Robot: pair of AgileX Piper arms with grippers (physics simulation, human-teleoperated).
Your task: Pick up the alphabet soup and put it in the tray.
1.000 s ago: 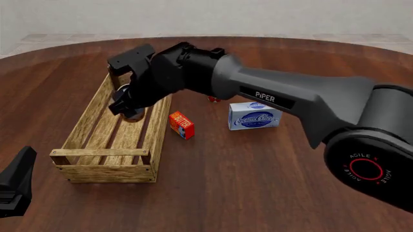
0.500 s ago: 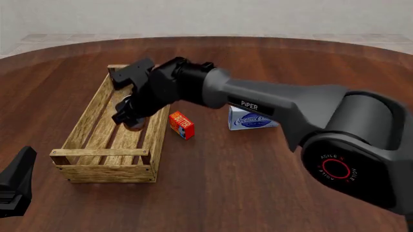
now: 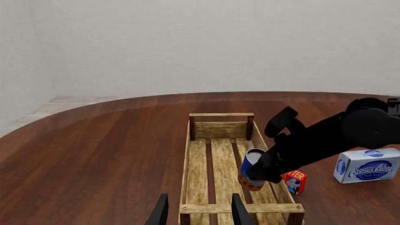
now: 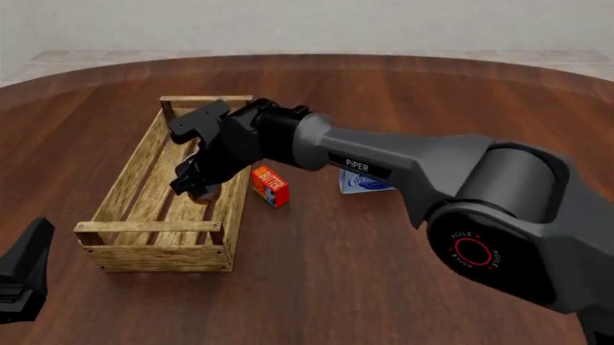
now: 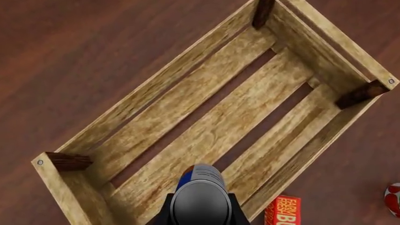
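One long slatted light-wood tray [image 4: 125, 188] lies on the dark wooden table [image 4: 326, 287]. One cylindrical alphabet soup can [image 3: 251, 168], blue and orange-yellow with a white top, is clamped in the right gripper [image 4: 197, 188], tilted, inside the tray near its right wall; contact with the slats cannot be told. One small red-orange box [image 4: 270, 185] lettered "BUTTER" stands just outside that wall. One white-and-blue box [image 3: 366, 165] reads "Cream Cheese". One partly seen red-and-white object [image 5: 393, 198] lies beyond. Right arm lettering: "PiPER", "AGILE X". The left gripper [image 3: 198, 213] hangs clear with fingers parted, empty.
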